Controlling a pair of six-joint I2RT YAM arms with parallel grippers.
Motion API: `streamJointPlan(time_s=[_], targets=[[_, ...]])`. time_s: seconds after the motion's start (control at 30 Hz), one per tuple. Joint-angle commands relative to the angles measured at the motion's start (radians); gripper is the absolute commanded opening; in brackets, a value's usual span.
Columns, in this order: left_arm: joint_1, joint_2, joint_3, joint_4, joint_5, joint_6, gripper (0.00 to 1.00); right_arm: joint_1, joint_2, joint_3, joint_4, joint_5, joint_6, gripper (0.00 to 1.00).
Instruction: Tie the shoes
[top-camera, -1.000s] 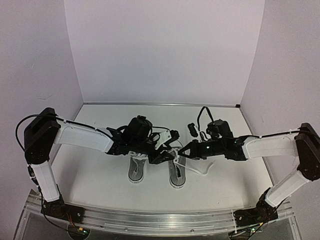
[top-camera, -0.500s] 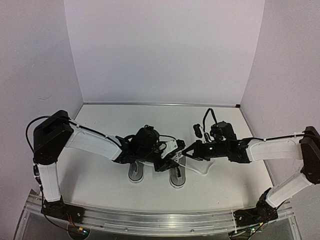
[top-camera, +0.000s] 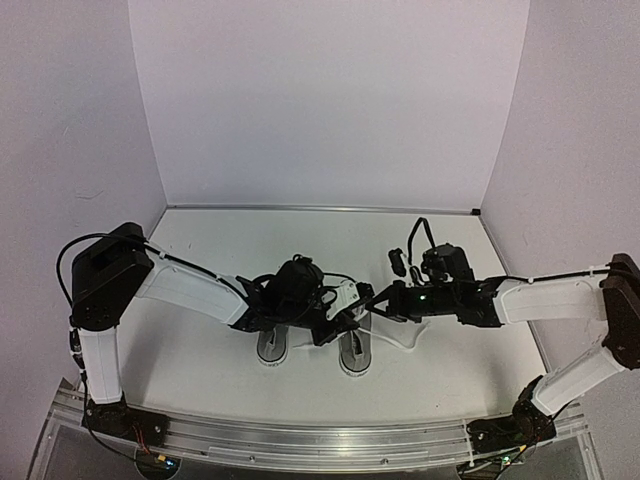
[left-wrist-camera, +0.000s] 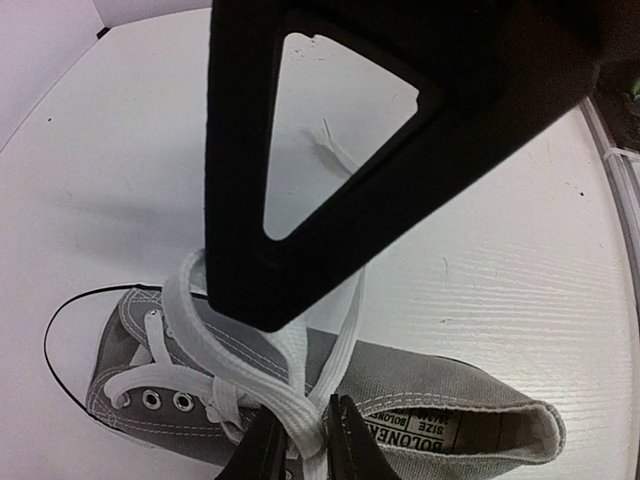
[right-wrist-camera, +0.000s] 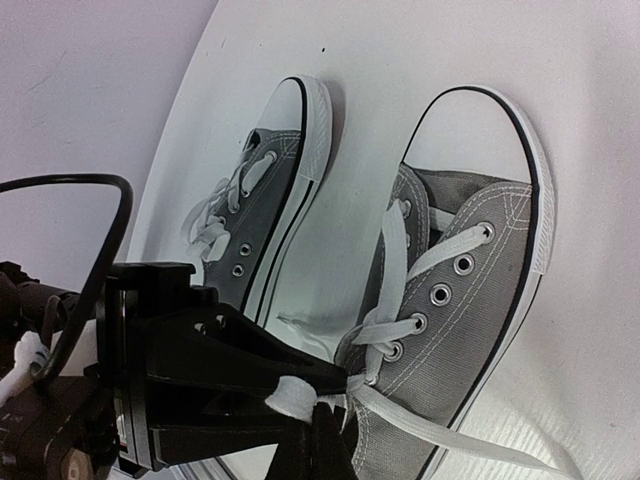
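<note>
Shoes (right-wrist-camera: 450, 350) of matt grey canvas cloth; toe caps (right-wrist-camera: 470, 130) smooth white rubber; laces (left-wrist-camera: 340, 345) flat woven cloth; eyelets (right-wrist-camera: 441, 296) shiny metal; table (left-wrist-camera: 500, 250) matt white, finely grained.

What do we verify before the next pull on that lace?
1. Left gripper shut on the lace: ok, pinched just above the shoe's opening.
2. Right gripper holding a strand: cannot tell, its fingertips sit at the frame edge.
3. Shoe being tied upright on its sole: ok.
4. Knot or bow formed on it: not ok, none visible.
5. Free lace end clear of both grippers: ok, it trails on the table.
6. Other shoe out of the way: ok, it stands alongside with neither gripper on it.
</note>
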Motion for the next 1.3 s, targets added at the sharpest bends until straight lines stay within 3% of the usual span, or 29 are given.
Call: streamJointPlan(time_s=[0.0,0.2,0.5,0.57,0.6,0.67,0.77,0.93,1.27], targets=[[-0.003,0.000,0.035,0.046,-0.024,-0.006,0.18,0.004,-0.040,-0.012,0.016,0.013,0.010,0.00],[-0.003,-0.004,0.039,0.058,-0.021,-0.013,0.22,0.004,-0.035,-0.010,0.016,0.005,0.011,0.00],[-0.003,0.003,0.023,0.102,-0.021,-0.029,0.11,0.004,-0.047,-0.009,0.006,0.003,0.013,0.04],[-0.003,0.006,0.021,0.106,-0.030,-0.033,0.05,0.002,-0.064,-0.010,-0.025,0.017,0.015,0.13],[-0.003,0.007,0.020,0.106,-0.037,-0.036,0.02,0.001,-0.079,-0.013,-0.052,0.034,0.020,0.22],[-0.003,0.004,0.010,0.116,-0.041,-0.037,0.00,-0.002,-0.124,-0.025,-0.126,0.093,0.042,0.51],[-0.003,-0.003,-0.007,0.129,-0.035,-0.034,0.00,-0.002,-0.205,-0.054,-0.232,0.199,0.107,0.70],[-0.003,-0.003,-0.015,0.141,-0.011,-0.016,0.00,-0.003,-0.244,-0.105,-0.419,0.352,0.174,0.72],[-0.003,-0.012,-0.053,0.205,0.037,0.033,0.00,-0.001,-0.114,-0.131,-0.454,0.512,0.183,0.56]])
